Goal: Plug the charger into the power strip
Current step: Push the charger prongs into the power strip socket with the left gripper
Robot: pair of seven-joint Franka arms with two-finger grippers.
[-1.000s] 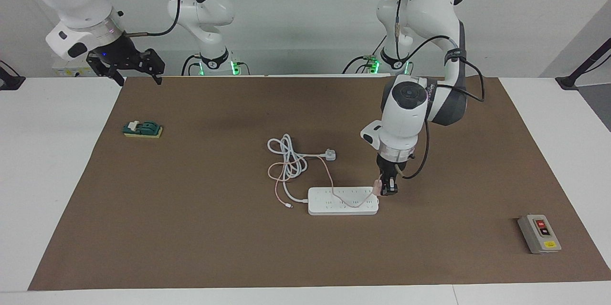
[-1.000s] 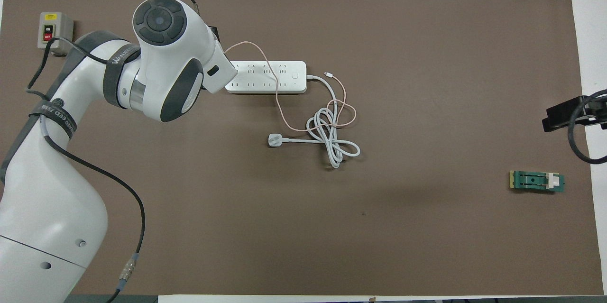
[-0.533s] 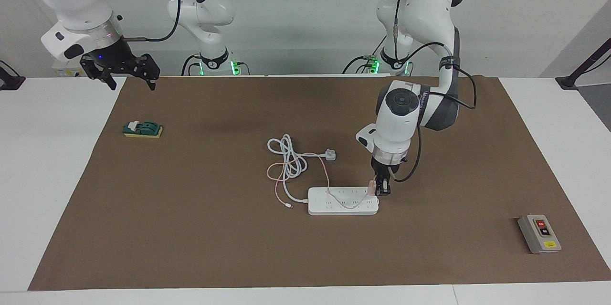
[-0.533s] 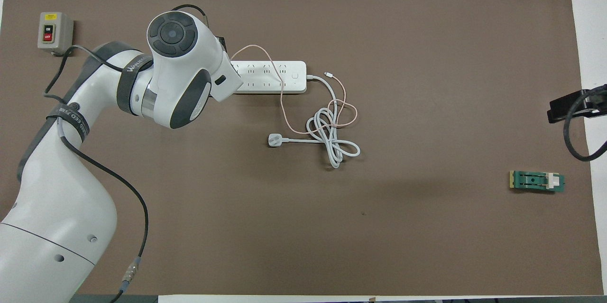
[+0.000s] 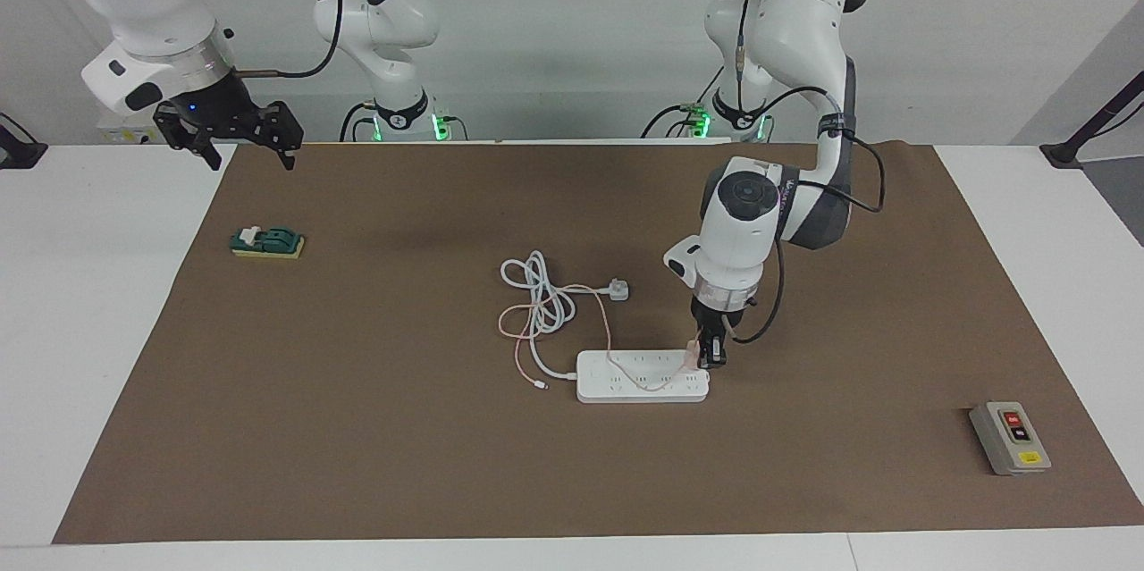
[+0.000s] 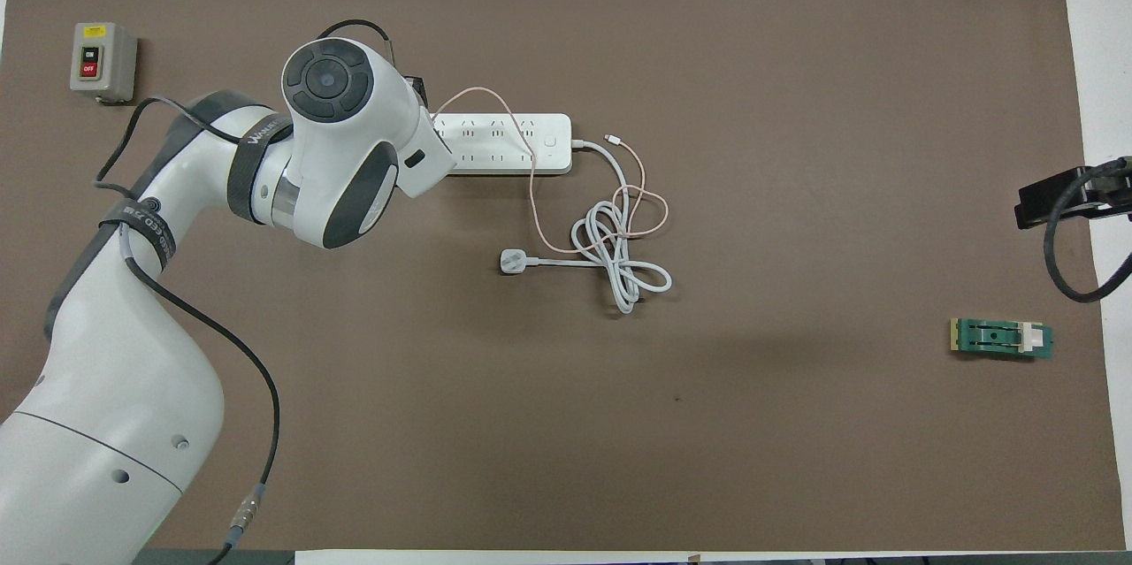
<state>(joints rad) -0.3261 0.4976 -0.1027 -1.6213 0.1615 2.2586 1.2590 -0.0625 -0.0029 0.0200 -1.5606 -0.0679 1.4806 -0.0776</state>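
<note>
The white power strip (image 5: 642, 376) (image 6: 504, 143) lies flat in the middle of the brown mat. My left gripper (image 5: 709, 362) points down over the strip's end toward the left arm's side, shut on the small pink charger (image 5: 691, 348). The charger sits just above that end of the strip; whether its prongs touch a socket I cannot tell. Its thin pink cable (image 5: 609, 321) (image 6: 531, 185) trails over the strip to a loose loop. In the overhead view the left wrist hides the hand and charger. My right gripper (image 5: 241, 140) (image 6: 1052, 201) hangs open in the air over the mat's edge, waiting.
A white three-pin plug (image 5: 615, 289) (image 6: 514, 262) with a coiled thick cord lies nearer the robots than the strip. A grey button box (image 5: 1010, 437) (image 6: 102, 61) sits toward the left arm's end. A small green part (image 5: 266, 241) (image 6: 1001, 338) lies toward the right arm's end.
My left gripper has lowered the charger a short way, and slightly sideways, over the strip's end. The right gripper has shifted slightly and stays open.
</note>
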